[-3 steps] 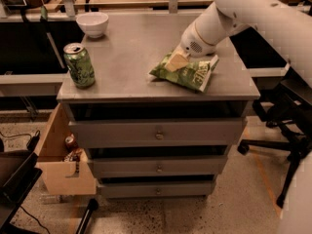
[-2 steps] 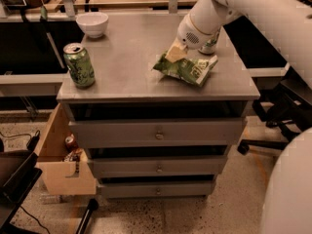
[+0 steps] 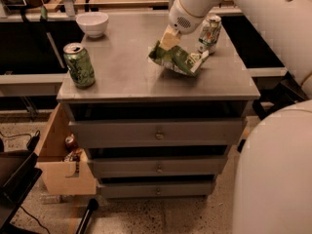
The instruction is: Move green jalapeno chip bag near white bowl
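The green jalapeno chip bag (image 3: 178, 59) hangs tilted just above the grey cabinet top (image 3: 126, 67), right of centre. My gripper (image 3: 168, 39) is shut on the bag's upper left corner and holds it lifted. The white bowl (image 3: 92, 23) stands at the far left corner of the top, well left of the bag.
A green soda can (image 3: 78, 65) stands near the front left edge. A second can (image 3: 209, 33), white and green, stands just right of the bag. A cardboard box (image 3: 58, 155) with items sits at the cabinet's lower left. My arm fills the right side.
The gripper has lifted the bag off the top and carried it left and further back. The second can, earlier hidden behind the arm, now shows.
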